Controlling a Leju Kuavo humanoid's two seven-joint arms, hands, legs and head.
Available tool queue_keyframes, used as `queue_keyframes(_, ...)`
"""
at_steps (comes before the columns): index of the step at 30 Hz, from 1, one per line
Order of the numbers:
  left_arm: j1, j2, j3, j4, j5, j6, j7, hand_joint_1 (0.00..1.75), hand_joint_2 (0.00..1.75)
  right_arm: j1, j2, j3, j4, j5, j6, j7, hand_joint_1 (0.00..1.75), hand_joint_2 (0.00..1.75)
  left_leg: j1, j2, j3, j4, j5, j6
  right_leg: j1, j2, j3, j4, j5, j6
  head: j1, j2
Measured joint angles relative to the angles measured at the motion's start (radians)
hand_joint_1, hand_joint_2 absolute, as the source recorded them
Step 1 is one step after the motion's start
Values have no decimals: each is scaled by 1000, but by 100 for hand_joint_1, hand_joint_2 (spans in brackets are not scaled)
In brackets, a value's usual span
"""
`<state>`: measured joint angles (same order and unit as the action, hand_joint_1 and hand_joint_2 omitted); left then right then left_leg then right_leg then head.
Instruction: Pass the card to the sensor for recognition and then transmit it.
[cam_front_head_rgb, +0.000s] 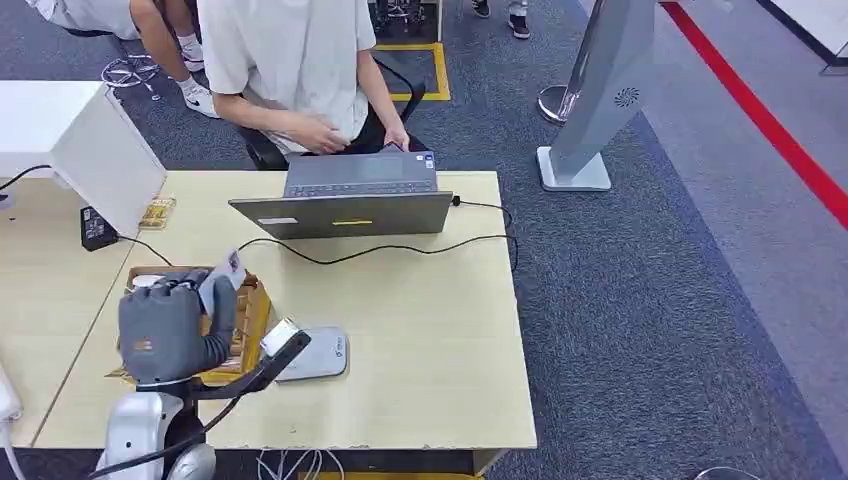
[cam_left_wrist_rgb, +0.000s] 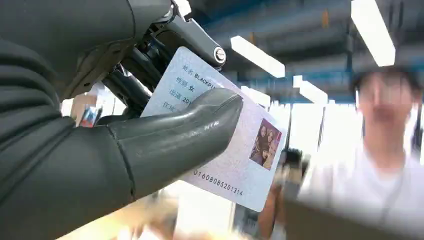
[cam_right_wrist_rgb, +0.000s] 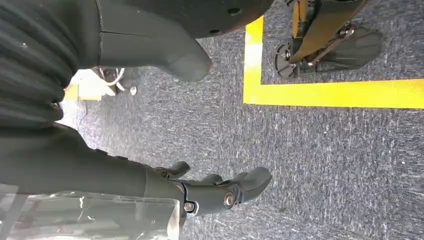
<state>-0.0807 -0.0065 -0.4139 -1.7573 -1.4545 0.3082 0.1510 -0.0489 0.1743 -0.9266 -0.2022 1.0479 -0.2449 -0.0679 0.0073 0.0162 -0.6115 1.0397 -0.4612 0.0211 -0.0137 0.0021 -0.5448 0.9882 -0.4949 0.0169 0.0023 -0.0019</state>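
My left hand (cam_front_head_rgb: 172, 325) hovers over the wooden box (cam_front_head_rgb: 250, 315) at the left of the table and pinches a pale ID card (cam_front_head_rgb: 222, 275) between thumb and fingers. In the left wrist view the card (cam_left_wrist_rgb: 235, 150) stands out beyond the thick grey thumb (cam_left_wrist_rgb: 180, 135), its printed face and small photo toward the camera. A grey card sensor (cam_front_head_rgb: 318, 355) lies flat on the table just right of the box, with my left wrist camera on its dark mount above it. My right hand (cam_right_wrist_rgb: 210, 192) hangs over the carpet, fingers loosely apart, holding nothing.
A person in a white shirt (cam_front_head_rgb: 290, 60) sits across the table at a grey laptop (cam_front_head_rgb: 350, 200). A black cable (cam_front_head_rgb: 400, 248) runs over the tabletop. A white box (cam_front_head_rgb: 75, 135) stands at the far left. A grey kiosk stand (cam_front_head_rgb: 600, 100) rises on the carpet to the right.
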Motion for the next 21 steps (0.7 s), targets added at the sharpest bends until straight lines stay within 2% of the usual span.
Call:
queue_keyframes(5,-75,41,22,-65,-10,18,3,175,175,0,1,0,0,18,0,0,0,175,0,0,0,0,1,0,0,-1,0,1,0,0,0,0)
queue_keyframes(11,-174,80,88,-61,-17,6,-8,175,175,-2,1,0,0,35,10,0,0,175,1,0,0,0,2,0,0,0,0,2,1,-1,0,0)
queue_keyframes(16,-204,92,105,-54,-20,-3,-8,175,175,-2,1,0,0,36,11,1,0,175,0,0,0,0,1,0,0,0,0,1,0,0,0,0)
queue_keyframes(19,-233,104,117,-27,-65,-21,20,175,175,-2,1,3,1,55,14,2,0,175,0,-1,0,0,1,0,0,-1,-1,1,0,0,0,0)
queue_keyframes(21,-282,125,141,42,-78,-45,43,175,175,-4,1,8,1,70,19,1,0,175,0,0,0,0,2,0,0,0,-1,2,0,-1,0,0)
